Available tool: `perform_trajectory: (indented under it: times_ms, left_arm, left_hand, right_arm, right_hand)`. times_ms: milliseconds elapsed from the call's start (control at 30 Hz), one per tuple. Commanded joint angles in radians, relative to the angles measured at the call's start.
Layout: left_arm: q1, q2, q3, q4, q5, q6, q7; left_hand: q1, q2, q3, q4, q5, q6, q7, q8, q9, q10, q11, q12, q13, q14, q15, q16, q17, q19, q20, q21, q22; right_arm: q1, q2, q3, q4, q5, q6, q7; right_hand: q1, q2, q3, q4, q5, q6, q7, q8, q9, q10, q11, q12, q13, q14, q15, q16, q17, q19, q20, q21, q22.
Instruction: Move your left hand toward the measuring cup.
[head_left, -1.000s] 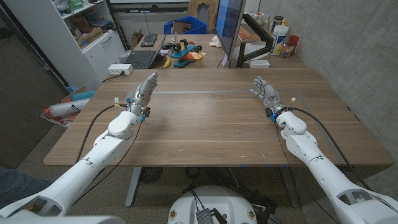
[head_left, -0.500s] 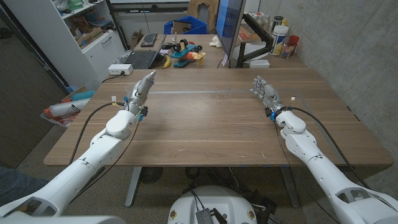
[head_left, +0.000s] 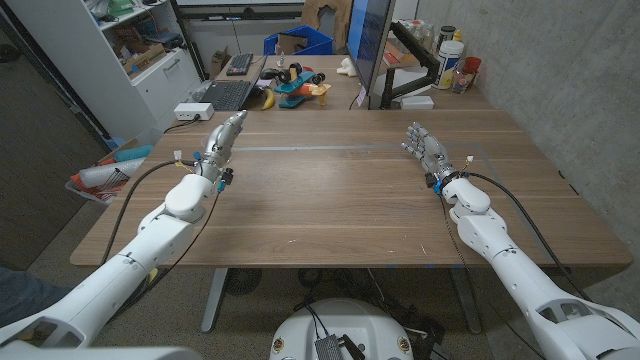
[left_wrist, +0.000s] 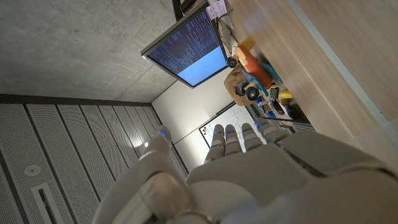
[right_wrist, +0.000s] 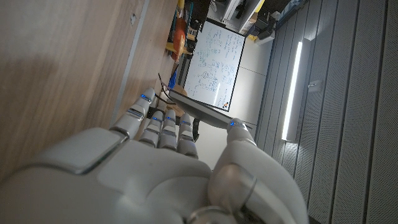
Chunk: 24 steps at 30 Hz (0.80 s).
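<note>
L hand (head_left: 222, 138) over table (head_left: 330, 200) far-left, fingers straight, close together, holding nothing. R hand (head_left: 427, 152) spread, empty. Measuring cup can't be made out; far clutter (head_left: 295, 82) too small.

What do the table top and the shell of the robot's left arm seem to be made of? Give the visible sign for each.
Table top: looks like wood or a wood-look laminate, matte brown, with lengthwise grain streaks and a pale seam across it.
Left arm: its shell looks like smooth white moulded plastic with a soft sheen; the left hand at its end looks grey and metallic, though that is less sure.
</note>
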Motion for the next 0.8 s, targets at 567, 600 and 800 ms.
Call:
perform_trajectory:
  times_ms: [567, 600, 800]
  left_arm:
    - [0.054, 0.064, -0.05, -0.1, 0.064, 0.043, 0.058]
    - [0.055, 0.066, -0.051, -0.102, 0.066, 0.045, 0.059]
    - [0.06, 0.078, -0.054, -0.117, 0.095, 0.063, 0.077]
  left_hand:
    - [0.027, 0.001, 0.009, -0.012, 0.003, 0.011, 0.0, 0.009, 0.006, 0.003, 0.001, 0.007, 0.003, 0.011, 0.003, 0.003, 0.003, -0.009, 0.01, 0.002, 0.004]
    - [0.028, 0.001, 0.009, -0.012, 0.003, 0.012, 0.0, 0.009, 0.006, 0.004, 0.001, 0.007, 0.003, 0.011, 0.003, 0.003, 0.003, -0.009, 0.01, 0.002, 0.004]
    - [0.031, 0.001, 0.01, -0.014, 0.003, 0.013, -0.002, 0.009, 0.006, 0.005, 0.001, 0.008, 0.003, 0.012, 0.003, 0.003, 0.003, -0.009, 0.01, 0.002, 0.004]
  right_arm:
    - [0.013, -0.005, 0.003, 0.006, -0.006, 0.015, 0.013]
    - [0.014, -0.005, 0.003, 0.006, -0.007, 0.015, 0.013]
    - [0.015, -0.005, 0.003, 0.007, -0.006, 0.015, 0.013]
  right_hand:
    - [0.008, -0.001, -0.001, -0.005, 0.006, 0.004, -0.005, 0.004, 0.003, 0.012, 0.002, 0.003, 0.002, 0.005, 0.0, 0.006, 0.004, 0.011, 0.001, 0.006, 0.005]
    - [0.008, -0.001, -0.001, -0.005, 0.006, 0.004, -0.006, 0.004, 0.003, 0.012, 0.002, 0.003, 0.002, 0.005, 0.0, 0.006, 0.004, 0.011, 0.001, 0.006, 0.005]
    - [0.008, -0.001, -0.001, -0.005, 0.006, 0.005, -0.005, 0.004, 0.003, 0.012, 0.001, 0.003, 0.002, 0.005, 0.0, 0.006, 0.004, 0.011, 0.001, 0.006, 0.005]
